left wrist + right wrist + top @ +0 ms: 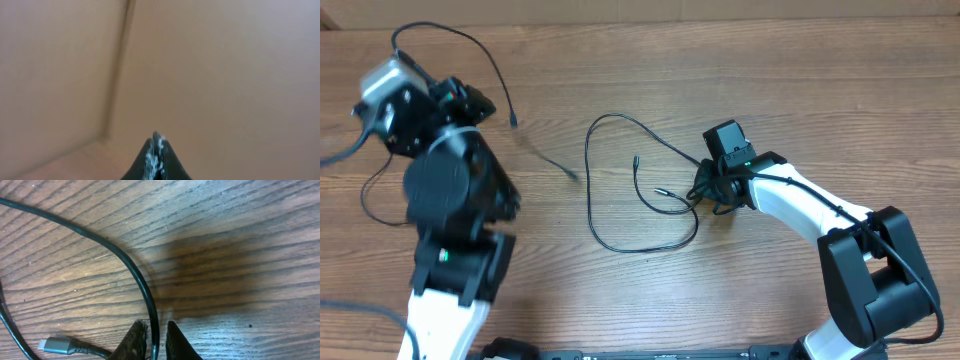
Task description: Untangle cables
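Closest to the right wrist lens, at the bottom edge: right gripper (156, 341), jaws closed on a thin black looped cable (131, 265) running up between them. From there, curving up and leftward across the wooden table (235, 240) and out at the left edge. Just left of the jaws, lying flat on the wood: a silver plug (52, 344) on a dark collar, near the clamped strand but not touching it.

Seen from overhead: right gripper (703, 190) low over mid-table, at the right-hand side of the looped cable (591, 190). Large open loop spread out to its left, with two short plug-tipped ends lying inside.

In the left wrist view: left gripper (156, 150), jaws pressed together, no cord visible between them, facing a plain cardboard wall (225, 65).

Overhead again, at the far left: second cable (480, 52), arching from beside the left wrist camera over to the right and ending in a small plug tip. Well apart from the looped cable. Not held in the left jaws.
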